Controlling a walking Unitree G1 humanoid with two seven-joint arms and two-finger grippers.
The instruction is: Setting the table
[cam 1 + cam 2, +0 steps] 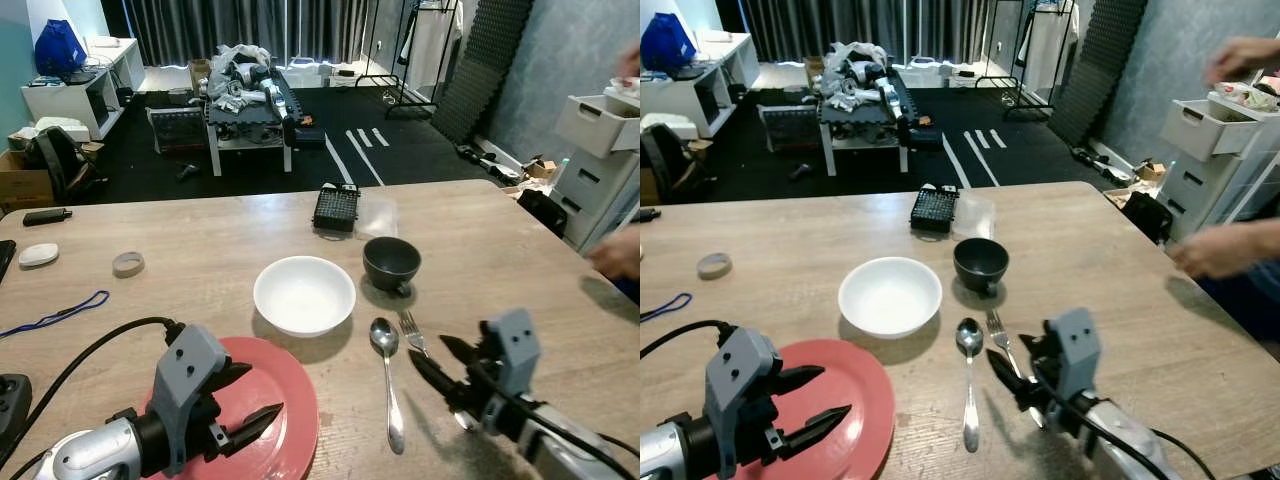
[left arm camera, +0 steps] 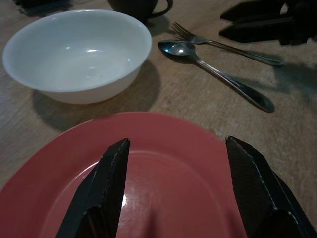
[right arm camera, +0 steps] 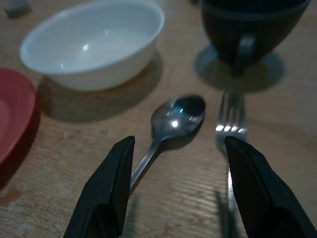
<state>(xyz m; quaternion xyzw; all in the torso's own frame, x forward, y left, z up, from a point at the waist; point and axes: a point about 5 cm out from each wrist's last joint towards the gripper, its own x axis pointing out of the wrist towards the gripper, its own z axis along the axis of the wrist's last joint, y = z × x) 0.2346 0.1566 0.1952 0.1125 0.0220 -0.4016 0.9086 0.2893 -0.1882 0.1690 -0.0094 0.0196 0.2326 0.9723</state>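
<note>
While a person's hand (image 1: pixel 1212 250) reached in over the far right edge, the wooden table (image 1: pixel 200 250) carried the setting toward its near edge. Largest of the pieces, the red plate (image 1: pixel 285 400) lay at the near edge, left of centre, and the left gripper (image 1: pixel 235 405) hovered just above it with its two black fingers (image 2: pixel 111 188) spread wide and holding nothing. Just beyond the plate, near but not touching its rim, sat the white bowl (image 1: pixel 304 294), upright and empty. Beside the bowl, a little farther toward the far edge and to the right, stood the dark cup (image 1: pixel 391 262), its handle turned toward the near edge. Between the bowl and the right gripper (image 1: pixel 440 362) lay the spoon (image 1: pixel 388 375), bowl end pointing to the far edge and handle running toward the near edge; the fork (image 1: pixel 413 332) lay just right of it, tines close below the cup and its handle passing under the gripper. That right gripper hung low over the cutlery, fingers (image 3: pixel 106 193) wide apart and empty, the spoon's handle and the fork showing between them in the wrist view. Near the far edge rested a small black gridded box (image 1: pixel 336 207); toward the left edge lay a tape roll (image 1: pixel 128 264) and a blue cord (image 1: pixel 55 315)
</note>
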